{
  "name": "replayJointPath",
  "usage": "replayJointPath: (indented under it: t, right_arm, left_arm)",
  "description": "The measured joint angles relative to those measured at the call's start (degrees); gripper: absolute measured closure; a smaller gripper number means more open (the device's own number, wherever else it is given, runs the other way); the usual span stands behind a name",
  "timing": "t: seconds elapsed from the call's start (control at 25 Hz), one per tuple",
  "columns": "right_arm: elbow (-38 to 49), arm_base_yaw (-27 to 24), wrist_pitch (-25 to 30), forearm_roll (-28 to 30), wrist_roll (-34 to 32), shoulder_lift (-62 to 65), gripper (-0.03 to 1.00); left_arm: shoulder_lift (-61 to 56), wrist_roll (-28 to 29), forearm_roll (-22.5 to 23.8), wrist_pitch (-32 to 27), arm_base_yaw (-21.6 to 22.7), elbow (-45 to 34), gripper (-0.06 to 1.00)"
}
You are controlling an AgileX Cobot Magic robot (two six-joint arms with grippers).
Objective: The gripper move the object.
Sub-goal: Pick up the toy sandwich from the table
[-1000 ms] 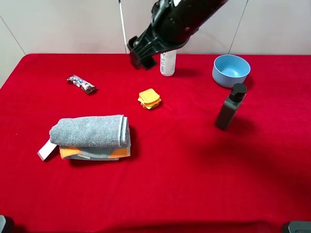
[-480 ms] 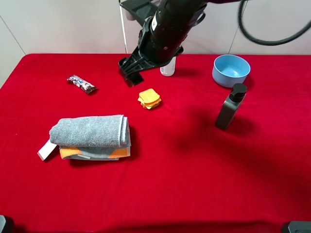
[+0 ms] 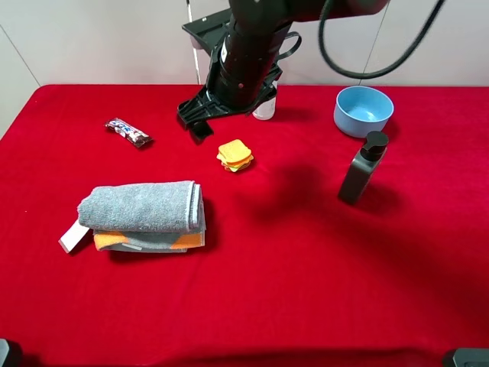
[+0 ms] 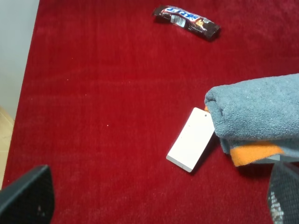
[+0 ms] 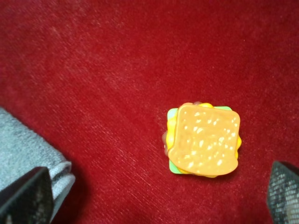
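Toy sandwich unmoved, gripper lowered nearer

Right arm extended, right end effector tilted downward, jaws apart, left end effector jaws apart

The right arm is bulky, glossy black, with a thick black cable looping off it. Its gripper is black, with two short fingers.

Bare red cloth all round sandwich. Towel front-left, dark bottle right, both apart.
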State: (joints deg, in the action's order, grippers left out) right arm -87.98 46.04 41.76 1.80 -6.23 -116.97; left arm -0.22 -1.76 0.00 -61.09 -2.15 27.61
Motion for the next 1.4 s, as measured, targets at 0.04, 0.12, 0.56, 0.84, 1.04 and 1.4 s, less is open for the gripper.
replayJointPath:
  t: [0.04,0.12,0.56,0.84,1.04,1.4]
  right_arm:
    - [-0.67,0.0,0.27,0.31,-0.09,-0.66,0.27]
    - [-1.54,0.0,0.88,1.45,-0.78,-2.13,0.27]
    - [-2.01,0.0,1.87,8.22,-5.76,-5.75,0.27]
    - [-4.99,0.0,2.3,9.68,-7.07,-9.07,0.27]
    - [-5.79,0.0,1.79,9.82,-7.11,-10.86,0.27]
    - [-6.13,-0.86,0.44,9.82,-7.11,-13.44,0.27]
  left_arm:
    - [0.0,0.0,0.0,0.0,0.0,0.0,0.05]
    - [0.0,0.0,0.0,0.0,0.0,0.0,0.05]
    - [0.0,0.0,0.0,0.0,0.0,0.0,0.05]
    - [0.0,0.0,0.0,0.0,0.0,0.0,0.05]
    - [0.0,0.0,0.0,0.0,0.0,0.0,0.05]
    - [0.0,0.0,0.0,0.0,0.0,0.0,0.05]
